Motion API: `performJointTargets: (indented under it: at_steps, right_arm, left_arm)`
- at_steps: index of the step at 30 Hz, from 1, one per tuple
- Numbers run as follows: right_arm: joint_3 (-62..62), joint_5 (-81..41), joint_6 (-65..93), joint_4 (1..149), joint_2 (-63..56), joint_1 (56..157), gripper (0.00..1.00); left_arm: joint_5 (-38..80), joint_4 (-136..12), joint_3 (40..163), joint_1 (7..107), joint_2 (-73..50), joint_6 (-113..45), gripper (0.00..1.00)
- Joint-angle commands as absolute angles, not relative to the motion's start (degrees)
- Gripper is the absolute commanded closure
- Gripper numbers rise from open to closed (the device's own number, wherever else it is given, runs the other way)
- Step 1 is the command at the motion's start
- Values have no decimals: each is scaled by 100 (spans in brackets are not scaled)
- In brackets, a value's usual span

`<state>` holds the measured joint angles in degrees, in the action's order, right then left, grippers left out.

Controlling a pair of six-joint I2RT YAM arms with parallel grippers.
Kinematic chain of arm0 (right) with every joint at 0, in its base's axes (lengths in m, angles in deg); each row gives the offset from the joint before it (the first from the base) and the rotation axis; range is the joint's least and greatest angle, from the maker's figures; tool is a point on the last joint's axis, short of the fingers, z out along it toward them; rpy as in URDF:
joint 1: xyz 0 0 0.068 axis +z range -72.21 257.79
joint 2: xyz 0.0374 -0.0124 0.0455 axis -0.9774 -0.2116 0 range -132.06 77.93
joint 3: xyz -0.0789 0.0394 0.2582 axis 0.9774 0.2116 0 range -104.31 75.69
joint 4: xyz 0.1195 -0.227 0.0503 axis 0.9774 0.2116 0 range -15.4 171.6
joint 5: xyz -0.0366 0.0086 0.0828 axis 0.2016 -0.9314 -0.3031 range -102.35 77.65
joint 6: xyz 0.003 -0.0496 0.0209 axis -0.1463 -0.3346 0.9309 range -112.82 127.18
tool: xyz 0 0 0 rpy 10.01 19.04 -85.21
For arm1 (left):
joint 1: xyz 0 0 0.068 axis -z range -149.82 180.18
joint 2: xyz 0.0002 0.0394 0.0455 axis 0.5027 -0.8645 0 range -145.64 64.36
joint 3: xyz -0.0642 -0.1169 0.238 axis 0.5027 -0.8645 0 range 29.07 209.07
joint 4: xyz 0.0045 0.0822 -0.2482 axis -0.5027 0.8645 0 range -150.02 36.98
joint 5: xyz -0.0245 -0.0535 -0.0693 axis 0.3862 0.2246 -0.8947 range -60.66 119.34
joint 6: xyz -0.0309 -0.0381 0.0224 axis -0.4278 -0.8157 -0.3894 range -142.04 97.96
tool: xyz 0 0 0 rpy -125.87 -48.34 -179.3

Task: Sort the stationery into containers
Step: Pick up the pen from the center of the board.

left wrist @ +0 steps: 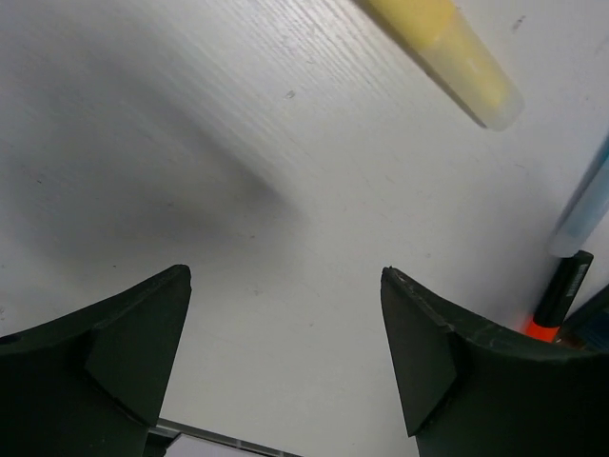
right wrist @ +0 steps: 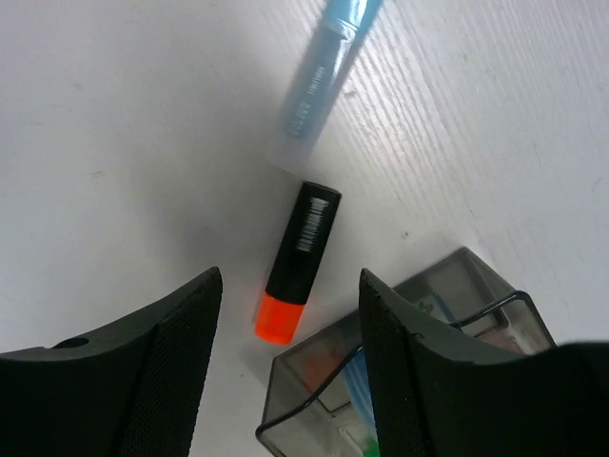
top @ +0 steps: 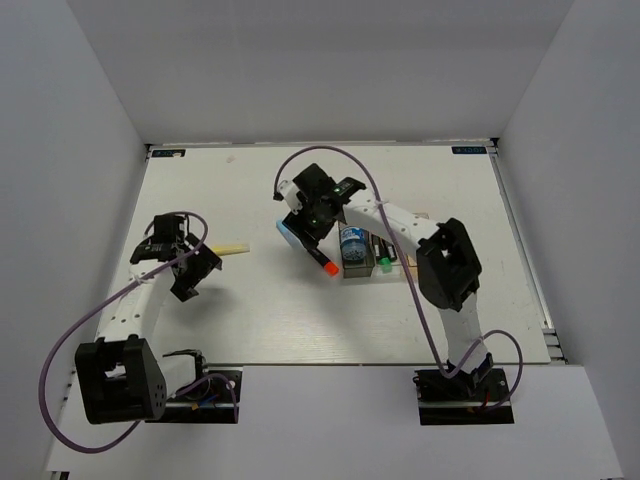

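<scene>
Left arm: gripper (left wrist: 285, 286) low over the table (top: 300, 320) on the near-left side, jaws spread wide, nothing between the fingers (left wrist: 124, 367); only bare tabletop shows in the gap. Just beyond it the pale-yellow stick (left wrist: 447, 48) lies flat on the table, apart from the fingers. Right arm: reaches from its base at the near right across to the table's middle; gripper (right wrist: 290, 281) only part open and holding nothing. In the right wrist view the orange-ended highlighter (right wrist: 297, 262) lies flat on the table in line with the gap between the fingers (right wrist: 152, 381), orange end toward the camera, untouched; height above it cannot be told. The light-blue stick (right wrist: 324, 76) lies farther out, its near tip just short of the highlighter's black end, not touching. To the right of the highlighter sits the dark grey bin (right wrist: 314, 395), near but apart from it; coloured items show dimly through its wall, not identifiable there. Top view: the stubby blue-and-white item (top: 352, 240) is in that bin, and a clear bin (top: 380, 250) beside it holds a green-ended highlighter (top: 383, 266). The tan-orange bin (top: 402, 268) is mostly hidden under the right arm.
</scene>
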<state>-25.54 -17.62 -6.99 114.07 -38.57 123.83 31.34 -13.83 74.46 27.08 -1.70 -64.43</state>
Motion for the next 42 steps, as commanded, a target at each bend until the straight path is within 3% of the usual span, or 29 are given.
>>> performJointTargets:
  at_steps: [1,13,24,26,30,31,34,42]
  right_arm:
    - [-3039,-805,-328,11802,-4167,12366,37]
    - [-2970,-1032,-249,11776,-4968,12349,36]
    - [-2223,-980,-143,11389,-4986,12463,43]
    - [-2117,-980,-143,11354,-5012,12481,48]
    - [-2029,-980,-143,11345,-5047,12568,69]
    - [-2038,-971,-161,11336,-5039,12604,80]
    - [-2064,-1006,-187,11398,-4986,12683,100]
    - [-2380,-1173,-301,11635,-3976,12736,100]
  left_arm:
    - [2794,-1484,7250,2517,-129,-6414,9]
    - [2592,-1828,7039,2499,20,-6449,8]
    - [2539,-1854,6959,2516,152,-6449,8]
    - [2557,-1871,6959,2490,178,-6449,8]
    - [2565,-1854,6924,2490,231,-6458,8]
    - [2565,-1863,6915,2482,223,-6458,8]
    - [2557,-1906,6898,2490,205,-6475,8]
    - [2364,-1942,7117,2481,-181,-6695,8]
